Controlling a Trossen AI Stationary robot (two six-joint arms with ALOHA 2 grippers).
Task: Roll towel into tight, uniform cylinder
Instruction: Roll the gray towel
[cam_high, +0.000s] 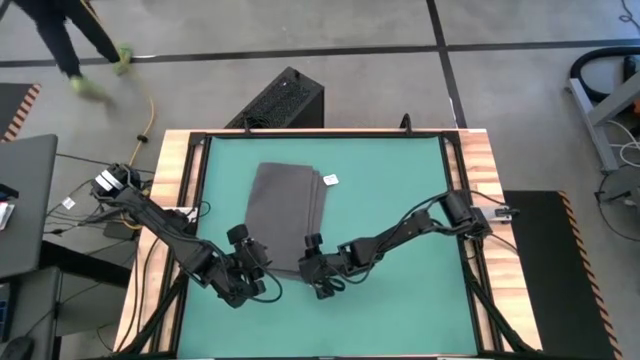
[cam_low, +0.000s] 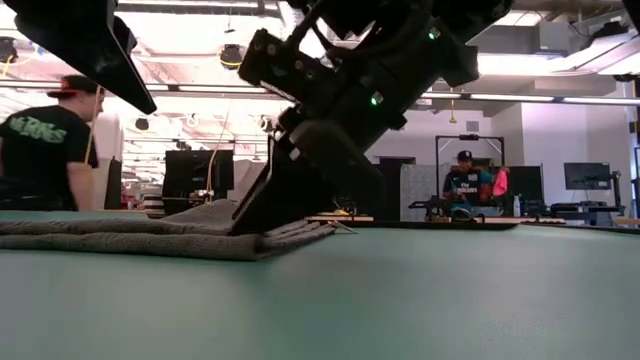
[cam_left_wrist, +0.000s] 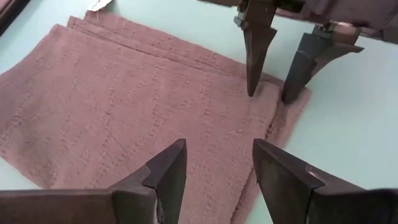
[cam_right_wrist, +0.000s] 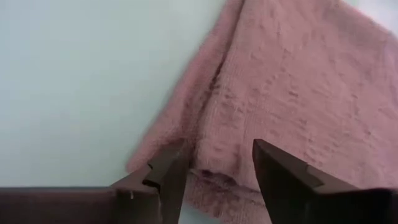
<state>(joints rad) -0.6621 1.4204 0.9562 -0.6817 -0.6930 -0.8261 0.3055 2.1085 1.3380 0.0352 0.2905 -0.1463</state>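
Note:
The dark grey towel (cam_high: 285, 212) lies folded flat on the green mat (cam_high: 400, 190), with its small white tag (cam_high: 330, 180) at the far right edge. My left gripper (cam_high: 255, 262) is open over the towel's near left edge; its fingers hover above the cloth (cam_left_wrist: 124, 112) in the left wrist view. My right gripper (cam_high: 312, 264) is open at the near right corner, fingertips down on the towel (cam_right_wrist: 292, 93). It also shows in the left wrist view (cam_left_wrist: 273, 87) and in the low view (cam_low: 265, 215), touching the towel's end (cam_low: 150, 238).
A black box (cam_high: 285, 100) stands on the floor beyond the table's far edge. Wooden table rails (cam_high: 170, 180) frame the mat. A person walks at the far left (cam_high: 70, 40). People stand in the room behind (cam_low: 40, 140).

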